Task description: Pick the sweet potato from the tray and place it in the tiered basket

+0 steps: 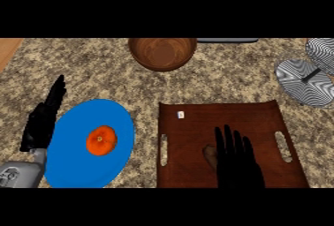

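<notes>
Head view: one sweet potato (209, 154), one tray (195, 132), two hands.

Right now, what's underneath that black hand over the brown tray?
A brownish sweet potato peeks out at the left edge of the right hand, lying on the tray. The hand covers most of it, so its full shape stays hidden.

The left robot hand (44, 118) rests with straight fingers at the left edge, the right robot hand (236, 160) flat, fingers extended.
</notes>
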`<state>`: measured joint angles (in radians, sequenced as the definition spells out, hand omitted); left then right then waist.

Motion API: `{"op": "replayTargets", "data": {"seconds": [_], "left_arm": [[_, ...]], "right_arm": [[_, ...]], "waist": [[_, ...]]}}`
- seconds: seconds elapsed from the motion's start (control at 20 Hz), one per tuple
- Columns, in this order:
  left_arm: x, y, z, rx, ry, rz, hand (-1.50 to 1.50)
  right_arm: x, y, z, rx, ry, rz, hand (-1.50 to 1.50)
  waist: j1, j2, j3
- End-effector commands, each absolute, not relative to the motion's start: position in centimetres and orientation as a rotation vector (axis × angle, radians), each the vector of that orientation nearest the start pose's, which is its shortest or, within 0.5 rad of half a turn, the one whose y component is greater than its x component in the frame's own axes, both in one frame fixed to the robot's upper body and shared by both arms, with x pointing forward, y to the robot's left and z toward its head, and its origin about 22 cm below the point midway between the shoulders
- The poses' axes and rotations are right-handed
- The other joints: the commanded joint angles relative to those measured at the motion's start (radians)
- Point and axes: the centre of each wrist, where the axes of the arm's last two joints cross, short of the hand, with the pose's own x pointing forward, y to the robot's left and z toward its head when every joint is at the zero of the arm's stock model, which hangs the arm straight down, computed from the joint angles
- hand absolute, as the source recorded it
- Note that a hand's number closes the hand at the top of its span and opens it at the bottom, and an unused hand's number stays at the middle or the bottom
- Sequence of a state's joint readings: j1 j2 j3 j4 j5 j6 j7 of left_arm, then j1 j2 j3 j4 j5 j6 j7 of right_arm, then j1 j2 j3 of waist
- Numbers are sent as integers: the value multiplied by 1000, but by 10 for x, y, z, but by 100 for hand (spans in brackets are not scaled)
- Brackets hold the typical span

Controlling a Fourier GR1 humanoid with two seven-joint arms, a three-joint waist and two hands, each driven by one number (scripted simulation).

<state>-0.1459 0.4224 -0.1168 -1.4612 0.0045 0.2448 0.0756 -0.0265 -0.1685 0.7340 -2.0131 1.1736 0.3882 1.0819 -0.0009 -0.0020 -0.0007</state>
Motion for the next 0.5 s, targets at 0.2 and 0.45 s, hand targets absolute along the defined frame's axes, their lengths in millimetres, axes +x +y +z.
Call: {"op": "replayTargets", "data": {"seconds": [0.2, 0.45], "left_arm": [[274, 303, 26, 440, -1535, -225, 0], [270, 306, 34, 456, -1529, -233, 0]], "right_arm": [[159, -84, 87, -1190, -825, 1088, -150], [160, -80, 75, -1177, -803, 1070, -150]], "waist": [[-2, 1, 0], [-1, 1, 0]]}}
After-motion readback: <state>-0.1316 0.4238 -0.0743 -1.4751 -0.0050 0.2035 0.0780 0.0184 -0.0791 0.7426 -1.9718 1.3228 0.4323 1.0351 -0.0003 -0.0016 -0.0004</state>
